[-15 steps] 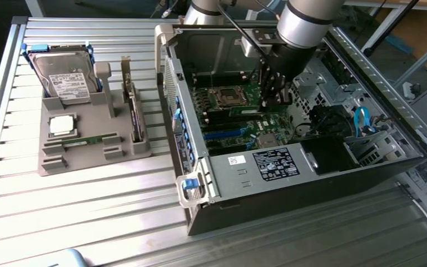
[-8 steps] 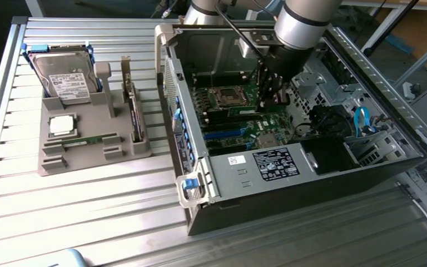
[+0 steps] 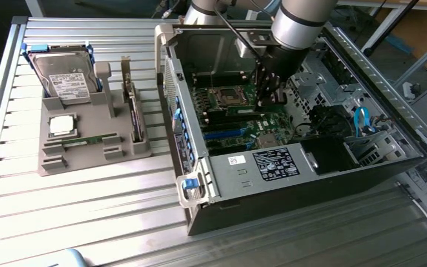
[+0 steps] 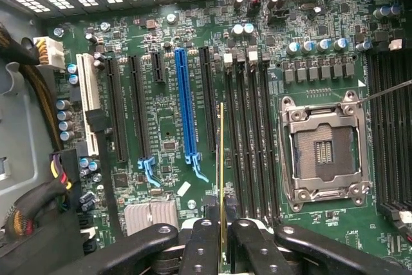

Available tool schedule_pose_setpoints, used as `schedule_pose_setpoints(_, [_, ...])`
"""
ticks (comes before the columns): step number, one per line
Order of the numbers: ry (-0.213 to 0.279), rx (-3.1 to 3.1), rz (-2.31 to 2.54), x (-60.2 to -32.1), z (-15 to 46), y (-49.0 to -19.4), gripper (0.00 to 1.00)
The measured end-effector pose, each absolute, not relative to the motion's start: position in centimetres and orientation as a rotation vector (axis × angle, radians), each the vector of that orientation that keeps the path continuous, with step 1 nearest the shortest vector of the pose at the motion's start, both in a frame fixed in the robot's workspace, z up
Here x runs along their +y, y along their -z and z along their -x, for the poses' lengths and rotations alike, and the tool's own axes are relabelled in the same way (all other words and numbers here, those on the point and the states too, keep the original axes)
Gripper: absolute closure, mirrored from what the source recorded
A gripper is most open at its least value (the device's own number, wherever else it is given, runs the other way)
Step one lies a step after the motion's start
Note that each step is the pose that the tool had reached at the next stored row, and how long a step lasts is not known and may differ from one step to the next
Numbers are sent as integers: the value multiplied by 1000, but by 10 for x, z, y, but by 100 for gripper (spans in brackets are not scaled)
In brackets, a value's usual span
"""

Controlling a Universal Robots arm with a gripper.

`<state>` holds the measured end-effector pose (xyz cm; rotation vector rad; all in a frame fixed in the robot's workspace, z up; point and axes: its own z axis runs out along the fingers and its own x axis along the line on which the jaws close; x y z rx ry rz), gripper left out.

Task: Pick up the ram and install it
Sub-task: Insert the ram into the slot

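gripper: closed on ram, held edge-on | relation: ram's long axis parallel to the slots, hanging just beside them over the motherboard

The arm's grey, black-banded forearm slants down from above, its dark wrist section pointing almost straight down. At its end the hand hangs low and upright. In the wrist view the hand shows two black fingers standing close together, their inner faces pressed against the thin ram pinched edge-on between them. In the exterior view the fingertips seem to be clear of any surface, though that is hard to judge.
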<state>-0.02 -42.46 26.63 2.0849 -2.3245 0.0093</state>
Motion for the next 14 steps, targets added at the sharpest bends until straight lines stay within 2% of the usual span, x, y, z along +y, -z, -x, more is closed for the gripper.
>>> schedule_pose_setpoints(14, [-9, -2324, -2085, -418, 3, -260, 86])
